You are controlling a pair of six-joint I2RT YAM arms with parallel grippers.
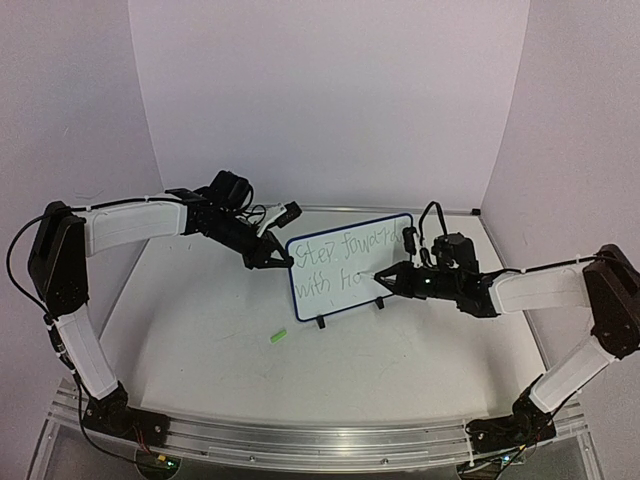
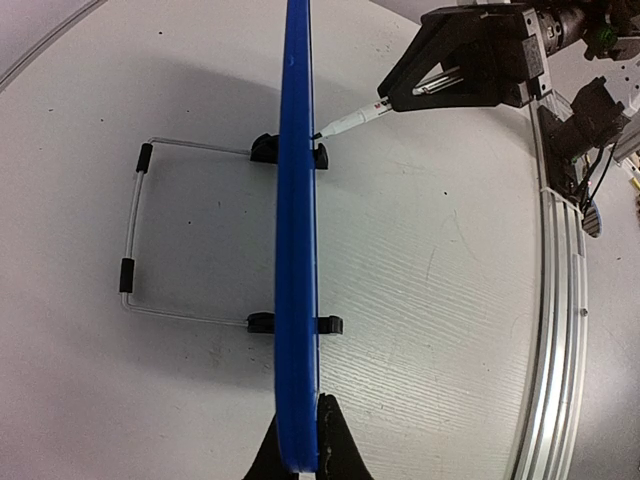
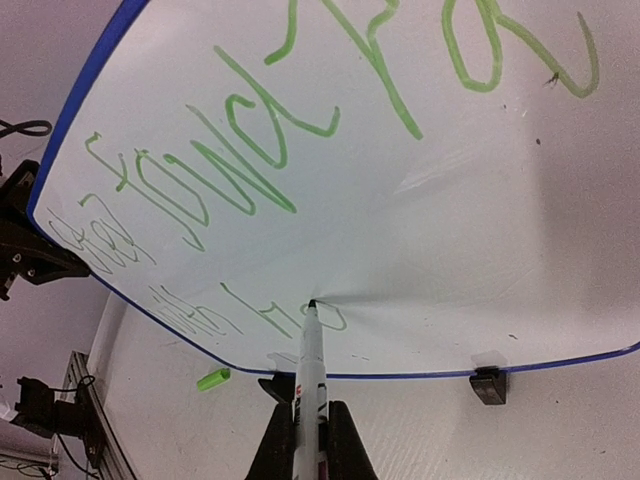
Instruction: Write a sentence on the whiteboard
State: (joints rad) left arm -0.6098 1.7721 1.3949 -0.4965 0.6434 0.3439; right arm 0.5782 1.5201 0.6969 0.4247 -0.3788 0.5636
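Reviewer: board handling, left to right?

Me: My left gripper is clenched on the whiteboard at its left frame edge, one finger on each face. A green cap lies loose on the table in front of that corner. The board stands upright mid-table on two clip feet, with a wire stand behind. I judge it light, stiff, and tippy under pen pressure. Pinch the frame, not the slick white face.

Reviewer: pen side?

Me: The sentence reads roughly "Step forward / with ho", second line unfinished. My right gripper is clamped on the marker, its tip touching the board at the "o". The barrel is thin and smooth and could twist, so light pressure.
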